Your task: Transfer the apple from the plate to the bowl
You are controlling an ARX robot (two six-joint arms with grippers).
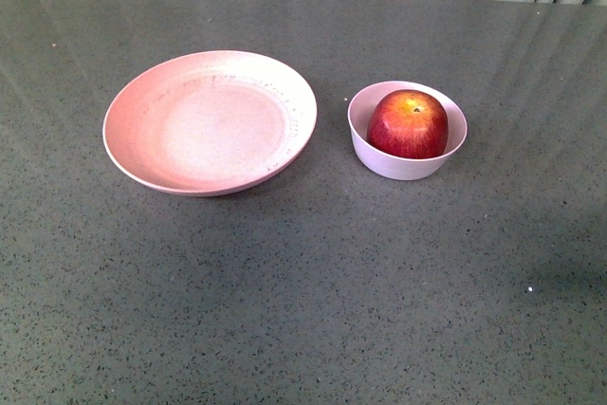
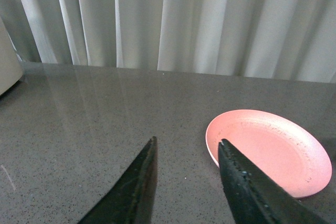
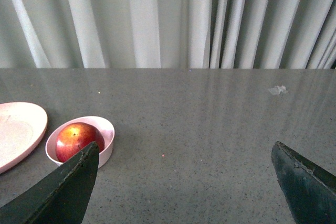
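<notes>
Sitting inside the bowl [image 1: 408, 132], the apple [image 1: 408, 124] rests stem dimple upward, its yellow-orange patch showing around the dimple and its top rising above the bowl's rim. The plate [image 1: 210, 122] lies just beside the bowl on the robot's left, apart from it, with nothing on it; its inner surface is pale and scuffed. Both stand on a dark speckled counter [image 1: 303, 301], with grey-white curtains [image 3: 168, 19] hanging behind its far edge.

Front view: neither arm appears.

Left wrist view: the left pincer [image 2: 187, 153] is released, its two dark fingers [image 2: 137, 187] spread with bare counter between them; nothing is held. The plate [image 2: 273, 148] lies beyond one finger, partly covered by it.

Right wrist view: the right pincer [image 3: 184, 158] is released wide, fingers [image 3: 63, 192] at opposite sides of the picture, holding nothing. The bowl [image 3: 105, 132] with the apple [image 3: 76, 140] lies past one fingertip, which overlaps the bowl's near side; the plate [image 3: 18, 129] is cut off at the edge.
</notes>
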